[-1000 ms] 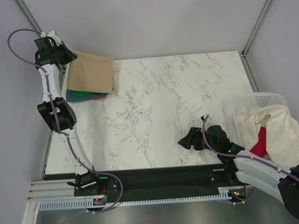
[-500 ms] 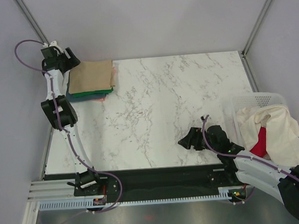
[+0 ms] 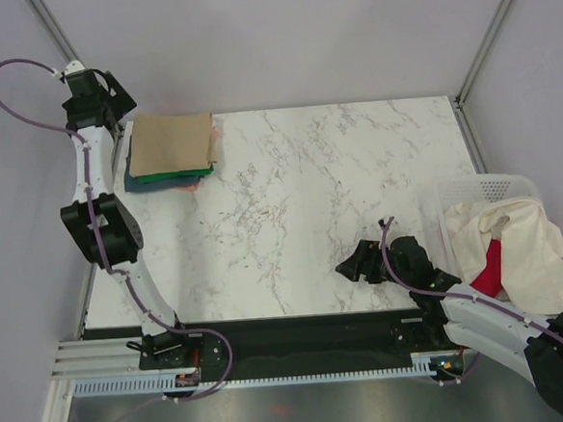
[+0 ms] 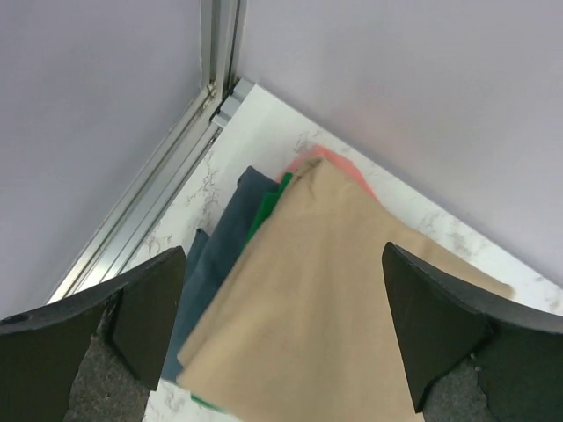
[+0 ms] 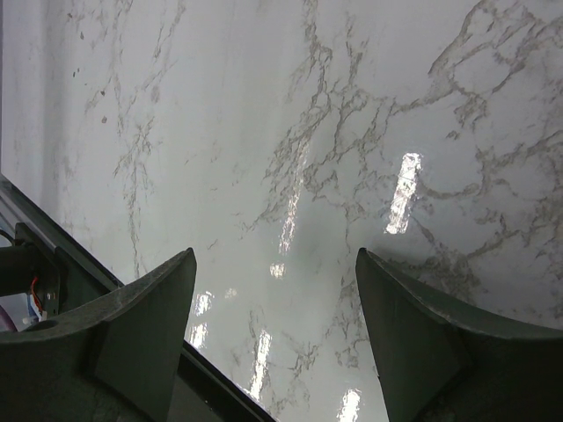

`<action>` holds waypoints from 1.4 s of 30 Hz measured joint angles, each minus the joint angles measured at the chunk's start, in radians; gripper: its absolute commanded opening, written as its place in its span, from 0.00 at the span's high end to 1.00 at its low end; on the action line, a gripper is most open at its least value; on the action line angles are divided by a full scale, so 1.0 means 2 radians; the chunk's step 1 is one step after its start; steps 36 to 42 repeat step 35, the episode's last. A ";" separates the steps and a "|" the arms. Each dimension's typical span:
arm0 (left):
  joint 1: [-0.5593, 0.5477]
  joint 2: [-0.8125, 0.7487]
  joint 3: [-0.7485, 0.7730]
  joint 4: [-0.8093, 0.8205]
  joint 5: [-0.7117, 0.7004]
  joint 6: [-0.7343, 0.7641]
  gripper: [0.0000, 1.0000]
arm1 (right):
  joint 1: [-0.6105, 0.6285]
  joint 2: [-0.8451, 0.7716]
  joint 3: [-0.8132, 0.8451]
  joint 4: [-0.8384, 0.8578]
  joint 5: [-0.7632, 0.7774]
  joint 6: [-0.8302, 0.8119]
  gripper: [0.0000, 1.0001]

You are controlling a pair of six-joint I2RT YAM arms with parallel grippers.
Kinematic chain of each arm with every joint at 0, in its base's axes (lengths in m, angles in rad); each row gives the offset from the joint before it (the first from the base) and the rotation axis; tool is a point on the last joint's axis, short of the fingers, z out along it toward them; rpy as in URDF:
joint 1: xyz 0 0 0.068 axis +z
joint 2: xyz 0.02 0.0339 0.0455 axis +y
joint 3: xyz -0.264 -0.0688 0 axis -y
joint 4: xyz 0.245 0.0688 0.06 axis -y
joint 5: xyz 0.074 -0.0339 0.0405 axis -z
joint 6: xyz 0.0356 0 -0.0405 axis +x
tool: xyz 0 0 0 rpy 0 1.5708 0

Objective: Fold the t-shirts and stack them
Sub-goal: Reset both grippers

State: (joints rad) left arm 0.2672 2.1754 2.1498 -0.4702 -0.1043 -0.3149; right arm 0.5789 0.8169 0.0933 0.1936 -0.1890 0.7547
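A folded tan t-shirt (image 3: 169, 142) tops a stack in the table's far left corner, over green (image 3: 168, 176), dark blue-grey (image 4: 211, 264) and salmon-pink (image 4: 339, 165) tees. My left gripper (image 3: 119, 102) hovers open just left of and above the stack, holding nothing. From the left wrist view the tan t-shirt (image 4: 325, 290) lies below the spread jaws of the left gripper (image 4: 283, 325). A cream t-shirt (image 3: 521, 247) and a red one (image 3: 489, 272) sit crumpled in the white basket. My right gripper (image 3: 355, 264) stays open over bare marble near the front edge; the wrist view shows the right gripper (image 5: 277, 303) empty.
The white mesh basket (image 3: 483, 189) stands at the table's right edge. Metal frame posts (image 3: 56, 34) rise at the back corners, close to the left arm. Grey walls enclose the table (image 3: 319, 199). A black rail (image 3: 300, 335) runs along the front.
My left gripper opened and let go of the tan t-shirt, which settled flat on the stack. The left arm then pulled back up and to the left. The right arm stayed still.
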 measured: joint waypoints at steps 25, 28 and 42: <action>-0.090 -0.725 -0.738 0.015 0.302 -0.055 0.00 | 0.000 -0.008 0.000 -0.009 -0.001 0.000 0.16; -0.099 -0.776 -0.768 0.000 0.319 -0.055 0.01 | 0.000 -0.008 0.000 -0.009 0.000 0.000 0.15; -0.113 -0.792 -0.770 0.020 0.331 -0.055 0.00 | 0.000 -0.001 0.000 -0.003 -0.003 0.000 0.16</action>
